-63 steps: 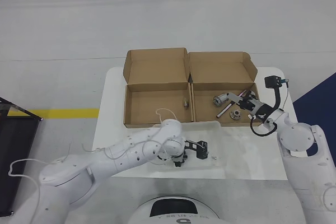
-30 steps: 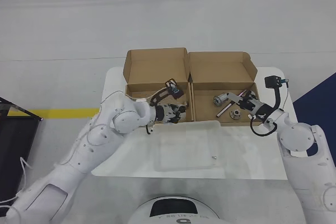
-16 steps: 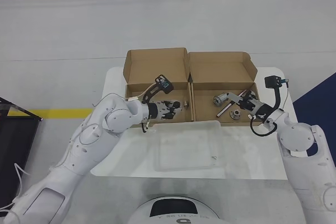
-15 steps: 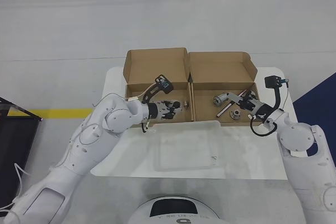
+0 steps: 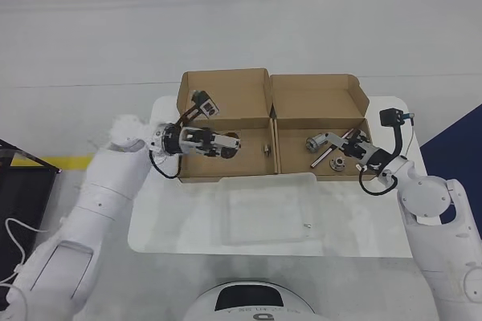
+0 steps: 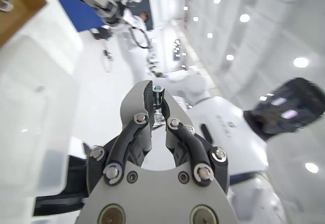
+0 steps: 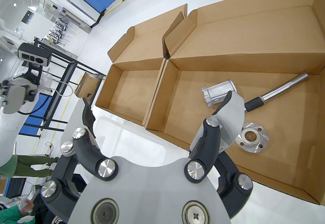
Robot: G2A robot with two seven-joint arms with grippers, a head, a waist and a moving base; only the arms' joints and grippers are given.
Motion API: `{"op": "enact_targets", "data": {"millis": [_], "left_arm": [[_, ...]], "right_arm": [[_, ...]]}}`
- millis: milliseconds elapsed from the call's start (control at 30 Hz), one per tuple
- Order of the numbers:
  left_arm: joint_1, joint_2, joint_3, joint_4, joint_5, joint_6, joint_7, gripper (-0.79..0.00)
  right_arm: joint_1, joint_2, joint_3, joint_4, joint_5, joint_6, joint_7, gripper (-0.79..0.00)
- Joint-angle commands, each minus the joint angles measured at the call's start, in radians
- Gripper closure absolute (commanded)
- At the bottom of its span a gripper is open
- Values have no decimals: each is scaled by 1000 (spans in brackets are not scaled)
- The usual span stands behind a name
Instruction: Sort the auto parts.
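Note:
My left gripper [image 6: 157, 98] is shut on a small silver bolt [image 6: 158, 95], held upright between the pads. In the top view it [image 5: 231, 143] hovers over the floor of the left cardboard box [image 5: 201, 164]. A small metal part [image 5: 266, 149] lies at that box's right side. My right gripper [image 7: 160, 108] stands open above the right box [image 7: 279, 164], holding nothing. That box holds a ribbed silver cylinder [image 7: 218, 91], a steel rod with a black grip [image 7: 276, 91] and a round flange [image 7: 251, 137]. The top view places the right gripper [image 5: 351, 148] over these parts.
A clear plastic tray [image 5: 249, 233] sits on the white table [image 5: 177, 217] in front of the boxes, with one tiny piece [image 5: 307, 225] in it. Both boxes have raised back flaps [image 5: 225, 92]. A black rack [image 5: 8, 201] stands left of the table.
My left gripper went from the clear tray up to the left box with the bolt, and the arm has swung out to the left. The right arm has kept still.

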Motion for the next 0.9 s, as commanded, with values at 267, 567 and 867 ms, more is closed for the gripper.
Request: {"op": "enact_targets", "data": {"millis": [267,567,867], "left_arm": [[5,-18,161,-51,-600,457,5,0],[-18,-31,179,-10,-567,411,5,0],[-66,-10,137,83,-40,-257,165,0]], "right_arm": [[0,0,0,0,0,0,0,-785],[0,0,0,0,0,0,0,-785],[0,0,0,0,0,0,0,-785]]}}
